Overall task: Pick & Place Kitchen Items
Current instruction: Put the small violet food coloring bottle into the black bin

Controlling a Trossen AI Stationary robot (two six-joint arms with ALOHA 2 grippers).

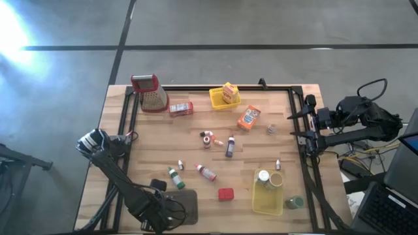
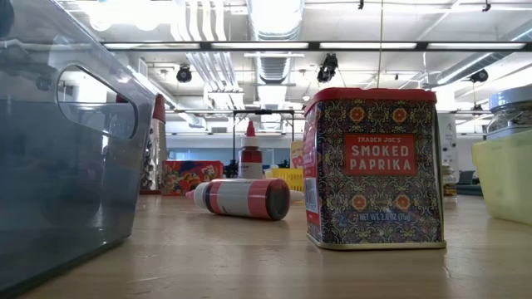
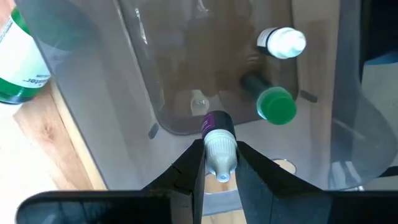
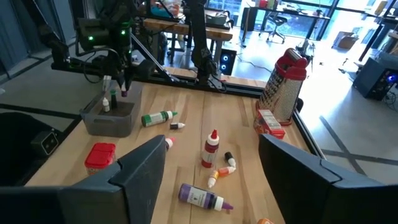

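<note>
In the high view the left gripper (image 1: 171, 207) is largely lost against its own dark arm and the grey tray (image 1: 189, 199) beneath it; the tray contents cannot be read from above. The left wrist view settles the grip: the two dark fingers (image 3: 186, 171) pinch a small purple-bodied bottle (image 3: 219, 144) by its pale cap, held over the translucent tray (image 3: 161, 93); inside lie a green-capped bottle (image 3: 273, 102) and a white-capped bottle (image 3: 283, 42). A larger green-labelled bottle (image 3: 18, 62) is cut off at the frame edge, outside the tray wall. In the low view the tray wall (image 2: 66, 149) fills only the left edge and leaves the paprika tin and bottles in view; neither gripper appears there.

The surface is a light wooden table (image 1: 150, 150) with a dark frame, standing on a grey concrete floor; the low view shows ceiling ducts and strip lights beyond; the right wrist view shows desks and office chairs.

The right gripper (image 1: 294, 124) waits at the table's right edge, fingers (image 4: 143, 165) spread wide, holding nothing.

Remaining items lie scattered mid-table: a red tin of smoked paprika (image 1: 225, 193); a red-banded bottle (image 1: 206, 172); a green bottle (image 1: 174, 177); a purple bottle (image 1: 230, 147); an orange box (image 1: 248, 118); a red box (image 1: 181, 108). A metal grater (image 1: 149, 93) stands at the far left corner; one yellow basket (image 1: 222, 99) holds a yellow box; a second yellow basket (image 1: 266, 202) holds jars.
</note>
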